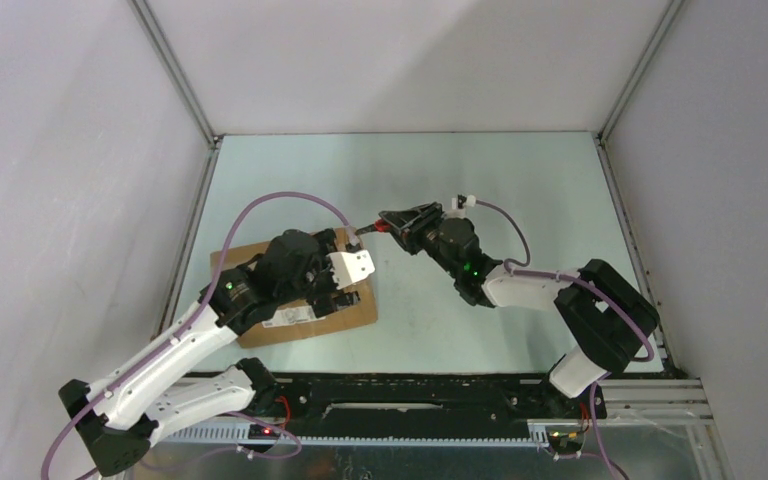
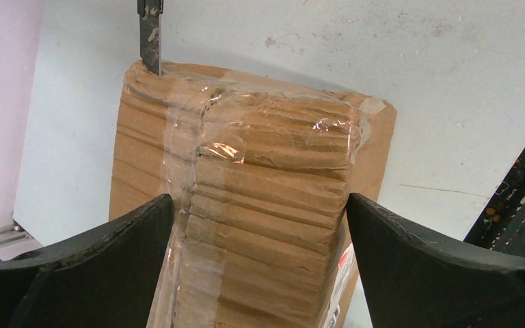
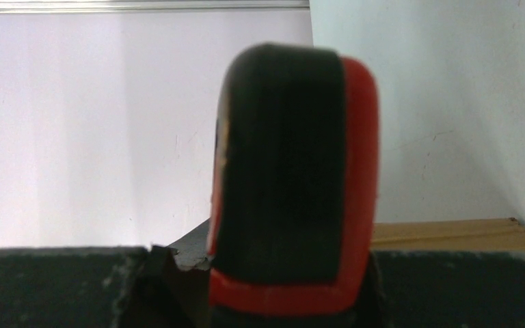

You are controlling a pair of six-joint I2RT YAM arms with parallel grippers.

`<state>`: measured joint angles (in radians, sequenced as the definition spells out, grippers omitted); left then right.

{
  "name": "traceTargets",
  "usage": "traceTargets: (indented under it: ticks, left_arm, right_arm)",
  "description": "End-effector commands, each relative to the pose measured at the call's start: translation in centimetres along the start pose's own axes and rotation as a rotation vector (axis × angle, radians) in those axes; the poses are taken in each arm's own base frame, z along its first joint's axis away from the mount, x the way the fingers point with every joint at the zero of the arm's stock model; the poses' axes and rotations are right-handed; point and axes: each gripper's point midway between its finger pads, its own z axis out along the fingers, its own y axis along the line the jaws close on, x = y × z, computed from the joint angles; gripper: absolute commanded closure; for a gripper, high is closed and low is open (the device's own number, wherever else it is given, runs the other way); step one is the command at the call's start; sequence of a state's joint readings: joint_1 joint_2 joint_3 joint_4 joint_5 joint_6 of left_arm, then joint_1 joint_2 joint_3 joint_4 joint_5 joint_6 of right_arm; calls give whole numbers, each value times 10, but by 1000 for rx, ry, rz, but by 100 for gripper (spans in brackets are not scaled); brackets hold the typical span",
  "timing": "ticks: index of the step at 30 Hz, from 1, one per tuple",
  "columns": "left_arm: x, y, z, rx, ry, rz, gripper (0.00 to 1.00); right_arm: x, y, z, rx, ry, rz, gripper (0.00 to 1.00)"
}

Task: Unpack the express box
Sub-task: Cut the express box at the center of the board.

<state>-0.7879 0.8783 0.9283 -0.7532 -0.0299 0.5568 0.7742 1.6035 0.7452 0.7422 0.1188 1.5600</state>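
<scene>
The express box point(image 1: 358, 312) is a brown carton lying flat at the left of the table, with clear tape along its top seam point(image 2: 198, 157) and a white label point(image 2: 340, 272) on its side. My left gripper point(image 1: 345, 285) hangs over the box, open, with one black finger point(image 2: 109, 253) on each side of the carton's width point(image 2: 273, 205). My right gripper point(image 1: 400, 220) is shut on a red and black knife handle point(image 3: 290, 184). The knife's blade point(image 2: 150, 34) touches the box's far end at the tape seam. A strip of the box point(image 3: 451, 232) shows behind the handle.
Grey enclosure walls stand close on the left, right and back. A metal rail point(image 1: 190, 230) runs along the table's left edge beside the box. The arms' black base plate point(image 1: 430, 400) lies along the near edge.
</scene>
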Motion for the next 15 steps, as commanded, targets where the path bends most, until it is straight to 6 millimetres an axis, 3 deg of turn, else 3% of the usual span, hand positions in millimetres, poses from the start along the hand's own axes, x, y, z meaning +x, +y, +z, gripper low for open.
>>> traceTargets:
  ticks: [1,11,15]
  left_arm:
    - [3,-1,6,-9,10,-18,2]
    - [4,0,8,-17,13,-12,2]
    - [4,-1,9,-11,16,-11,2]
  right_arm:
    - [18,20,-10,-54,54,-24,100]
    - [16,4,-22,-11,44,-49,100]
    - [24,9,-21,-49,83,-41,100]
